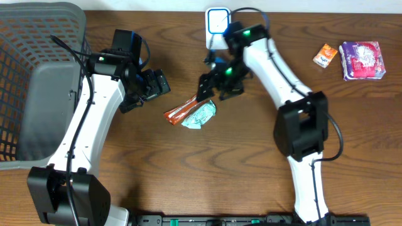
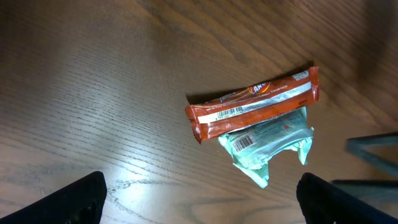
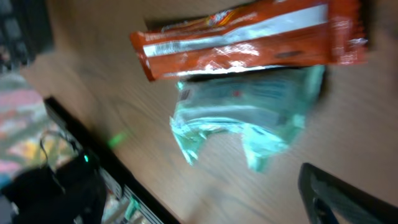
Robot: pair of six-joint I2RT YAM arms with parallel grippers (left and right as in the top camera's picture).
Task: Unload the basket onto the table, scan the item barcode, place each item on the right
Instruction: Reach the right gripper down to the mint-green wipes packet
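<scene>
Visibly barcoded orange wrapper [image 2: 252, 104], packet [image 2: 267, 146], left end effector [image 2: 200, 186] wide, right end effector [image 1: 212, 83] wide

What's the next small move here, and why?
Probably lower the open, empty right tool onto the orange foil-wrapped bar. The bar lies flat with its barcode up, touching the mint-green plastic packet and well away from the white square scanner.

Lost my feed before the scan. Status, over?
Left gripper and right gripper open, empty. Orange packet flat on table, barcode up. Teal packet lies against it, crowding a pick.
</scene>
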